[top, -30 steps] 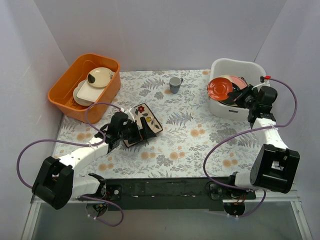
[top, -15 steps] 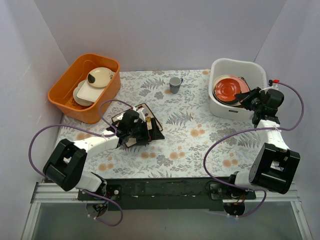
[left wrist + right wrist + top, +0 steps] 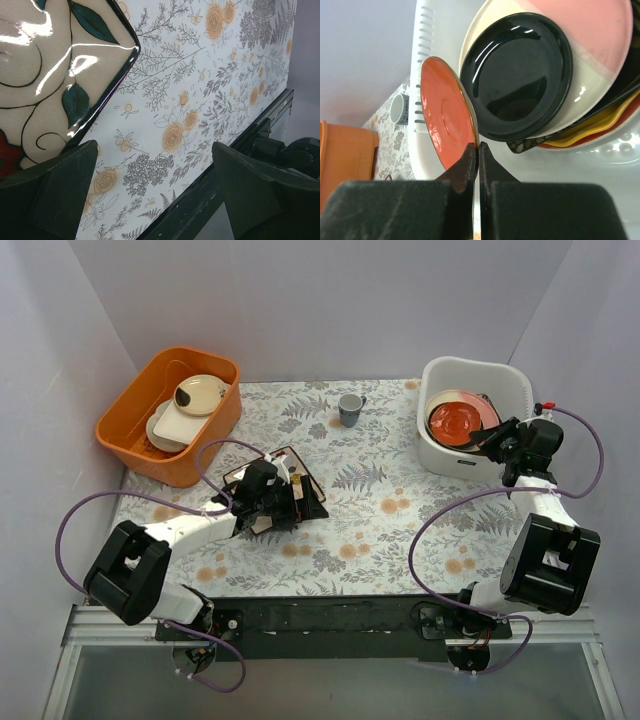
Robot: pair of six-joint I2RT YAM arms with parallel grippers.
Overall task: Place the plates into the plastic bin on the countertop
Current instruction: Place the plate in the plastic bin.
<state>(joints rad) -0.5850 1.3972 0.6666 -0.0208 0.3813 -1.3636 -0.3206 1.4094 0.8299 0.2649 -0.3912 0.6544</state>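
My right gripper [image 3: 497, 437] is shut on the rim of the small red plate [image 3: 462, 422] and holds it tilted inside the white plastic bin [image 3: 470, 365]. In the right wrist view my right gripper [image 3: 478, 150] pinches the red plate [image 3: 445, 117] beside a small black plate [image 3: 520, 75], a pink plate [image 3: 590, 25] and a yellow plate [image 3: 600, 125] stacked in the bin [image 3: 427, 50]. My left gripper [image 3: 283, 502] is open at the cream square flowered plate [image 3: 288, 465] on the fern-print countertop [image 3: 380, 510]. My left finger [image 3: 55, 195] is above the plate.
An orange tub [image 3: 165, 415] with plain cream dishes stands at the back left. A small grey-blue cup [image 3: 350, 408] stands at the back middle and also shows in the right wrist view [image 3: 398, 107]. The table's dark front edge [image 3: 200, 200] runs close to my left gripper.
My left arm moved right until its open gripper reached the square plate. My right gripper carried the red plate to the right and down into the bin. Little has moved in the last half second.
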